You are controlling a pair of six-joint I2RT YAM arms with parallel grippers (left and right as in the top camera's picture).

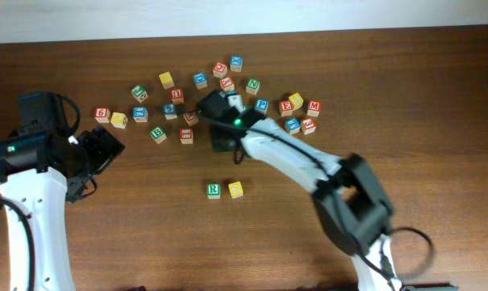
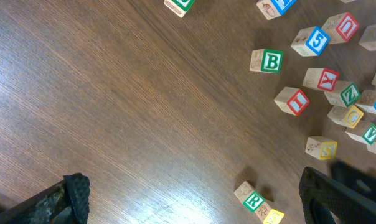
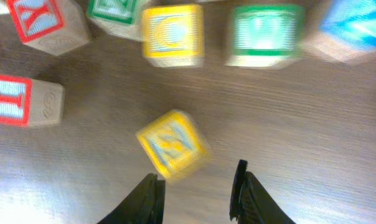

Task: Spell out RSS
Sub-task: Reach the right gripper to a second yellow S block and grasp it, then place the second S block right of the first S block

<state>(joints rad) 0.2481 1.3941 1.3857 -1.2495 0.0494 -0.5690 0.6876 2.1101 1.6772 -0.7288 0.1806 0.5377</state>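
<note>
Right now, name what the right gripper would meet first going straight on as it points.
Probably the tilted yellow cube, just ahead of the open right gripper; its letter is blurred and depth is unclear.

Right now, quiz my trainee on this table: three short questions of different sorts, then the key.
1. True or false: the green R cube and the yellow cube beside it lie apart from the main cluster.
2. The right gripper is: A) shut on a cube, B) open and holding nothing, C) out of view.
3. Fill in: in the left wrist view, the lone green cube shows the letter ___.

Key: 1 true; 2 B; 3 B.
</note>
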